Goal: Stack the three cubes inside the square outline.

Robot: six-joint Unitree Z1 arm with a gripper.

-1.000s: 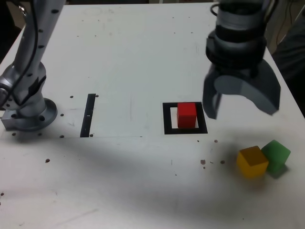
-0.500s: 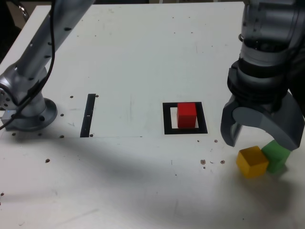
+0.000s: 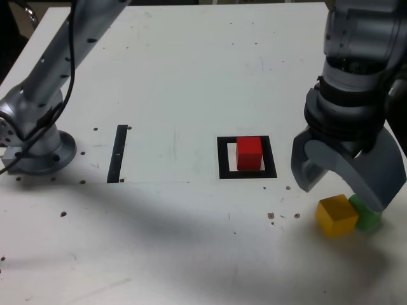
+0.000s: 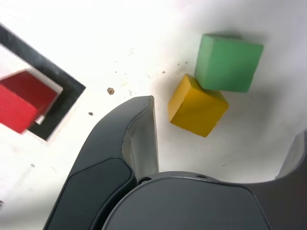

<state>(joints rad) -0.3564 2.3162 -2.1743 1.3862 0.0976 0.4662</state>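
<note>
1. Fingers (image 3: pixel 381 171) open, nothing gripped. Above the table (image 3: pixel 159 235), at the exterior view's right, over the area of the yellow and green cubes.
2. Red cube (image 3: pixel 248 153): on the table inside the square outline (image 3: pixel 224 159), toward the right part of the white centre in the exterior view. White shows to its left.
3. Yellow cube (image 3: pixel 336 216): on the table, outside the outline, nearer and to the right of it in the exterior view.
4. Green cube (image 3: pixel 367 216): just right of yellow in the exterior view, partly hidden there by a finger; fully visible in the wrist view. Yellow and green side by side, set at different angles; contact can't be told for sure.
5. No cubes stacked; all three sit separately at table level.
6. Black strip (image 3: pixel 117 154): flat on the table, left of the outline in the exterior view, well apart from it.
7. Arm base (image 3: pixel 43 152): far left in the exterior view, left of the strip. Dark cable (image 3: pixel 71 63) runs along the arm.
8. Small brown marks (image 3: pixel 271 215) on the table between outline and yellow cube.
</note>
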